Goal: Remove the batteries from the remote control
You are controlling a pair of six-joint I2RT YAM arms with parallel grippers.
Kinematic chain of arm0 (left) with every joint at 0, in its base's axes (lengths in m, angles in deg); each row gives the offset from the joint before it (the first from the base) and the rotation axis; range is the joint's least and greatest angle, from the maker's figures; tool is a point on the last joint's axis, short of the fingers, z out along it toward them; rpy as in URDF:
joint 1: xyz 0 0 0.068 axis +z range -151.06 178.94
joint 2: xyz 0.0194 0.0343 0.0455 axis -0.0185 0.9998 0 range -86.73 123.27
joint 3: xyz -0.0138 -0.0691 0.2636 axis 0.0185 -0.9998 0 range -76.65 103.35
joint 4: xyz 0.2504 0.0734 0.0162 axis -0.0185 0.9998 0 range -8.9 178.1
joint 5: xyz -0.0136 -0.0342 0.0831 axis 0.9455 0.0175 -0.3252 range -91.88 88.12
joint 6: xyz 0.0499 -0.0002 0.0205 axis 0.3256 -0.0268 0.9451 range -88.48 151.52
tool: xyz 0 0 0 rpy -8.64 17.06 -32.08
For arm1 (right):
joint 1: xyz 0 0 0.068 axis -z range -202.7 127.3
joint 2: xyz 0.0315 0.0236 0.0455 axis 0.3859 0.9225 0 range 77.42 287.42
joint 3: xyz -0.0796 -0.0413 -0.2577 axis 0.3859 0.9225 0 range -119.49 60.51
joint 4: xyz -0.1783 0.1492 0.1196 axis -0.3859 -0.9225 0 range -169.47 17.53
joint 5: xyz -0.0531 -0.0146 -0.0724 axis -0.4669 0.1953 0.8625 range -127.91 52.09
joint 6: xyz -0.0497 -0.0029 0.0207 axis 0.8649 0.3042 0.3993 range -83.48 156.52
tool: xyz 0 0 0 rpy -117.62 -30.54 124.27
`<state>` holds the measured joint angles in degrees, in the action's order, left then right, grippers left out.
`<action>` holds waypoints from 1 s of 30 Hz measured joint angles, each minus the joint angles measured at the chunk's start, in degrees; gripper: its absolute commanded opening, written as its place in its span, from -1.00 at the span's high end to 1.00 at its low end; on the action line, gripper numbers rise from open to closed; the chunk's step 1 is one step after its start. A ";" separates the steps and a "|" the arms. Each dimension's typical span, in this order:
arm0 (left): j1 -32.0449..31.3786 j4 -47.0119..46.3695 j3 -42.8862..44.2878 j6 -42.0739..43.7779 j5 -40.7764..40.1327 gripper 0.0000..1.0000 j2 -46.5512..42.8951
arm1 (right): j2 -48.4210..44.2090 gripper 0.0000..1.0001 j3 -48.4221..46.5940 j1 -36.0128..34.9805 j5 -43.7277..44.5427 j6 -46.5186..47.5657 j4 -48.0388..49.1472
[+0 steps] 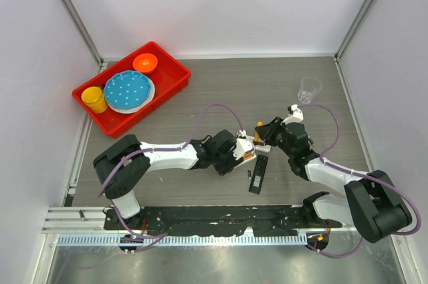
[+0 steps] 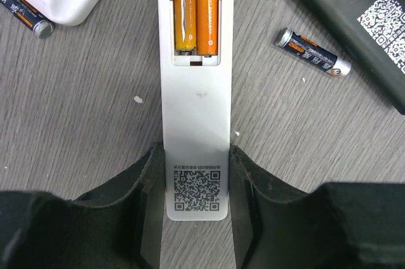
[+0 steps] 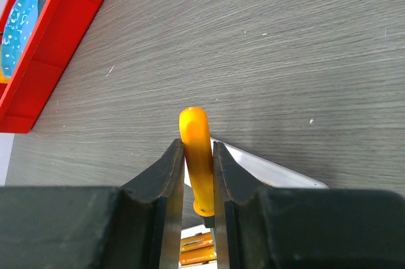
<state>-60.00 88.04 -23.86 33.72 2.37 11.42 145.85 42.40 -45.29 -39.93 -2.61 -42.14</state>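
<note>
So the left tool is clamped on the white remote. Both orange batteries sit in its open bay, just ahead of the fingertips. The right tool is squeezing an orange screwdriver handle, and the batteries peek through the gap between its fingers.

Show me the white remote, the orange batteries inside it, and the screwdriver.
white remote (image 2: 196, 117), left wrist view, bare back panel
orange batteries (image 2: 207, 9), left wrist view, right battery's body
screwdriver (image 3: 195, 142), right wrist view, orange handle
</note>
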 measured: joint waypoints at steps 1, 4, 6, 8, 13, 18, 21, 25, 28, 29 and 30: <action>0.00 0.02 0.00 0.02 0.04 1.00 -0.02 | -0.35 0.98 0.28 0.02 0.11 -0.22 0.11; 0.00 0.15 0.00 0.02 0.11 1.00 -0.07 | -3.06 0.98 1.64 0.07 0.68 -0.81 -0.07; -0.02 0.24 0.00 0.02 0.15 0.96 -0.13 | -5.25 0.98 2.23 0.07 1.11 -1.16 -0.79; -0.02 0.33 0.00 -0.09 0.22 0.90 -0.20 | -7.43 0.99 2.43 0.04 1.49 -1.55 -1.79; -0.02 0.09 0.00 -0.22 0.39 0.86 -0.20 | -12.94 0.98 3.06 -1.27 0.17 -4.81 -3.48; -0.02 0.52 0.55 -0.24 1.05 0.18 0.09 | -16.22 0.98 3.30 -1.31 0.20 -5.40 -5.33; -0.04 0.76 0.66 -0.42 2.32 -0.18 -0.20 | -17.75 0.98 3.30 -1.31 0.22 -5.38 -6.99; -0.09 1.49 0.66 -0.87 3.78 -0.43 -4.20 | -20.63 0.98 3.30 -1.31 0.46 -5.11 -9.51; -0.20 0.96 0.70 -1.29 4.46 -0.45 -10.69 | -22.21 0.98 3.30 -1.31 0.68 -4.74 -10.88; -0.20 0.57 0.92 -1.31 4.57 -0.45 -12.59 | -22.58 0.98 3.30 -1.29 0.70 -4.63 -11.32; -0.20 0.28 1.25 -1.29 4.57 -0.46 -13.53 | -22.80 0.98 3.30 -1.29 0.90 -4.57 -11.65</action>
<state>-60.19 88.32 -22.61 32.43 6.94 -2.11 123.05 45.70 -46.58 -39.03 -7.18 -53.79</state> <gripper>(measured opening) 0.723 0.248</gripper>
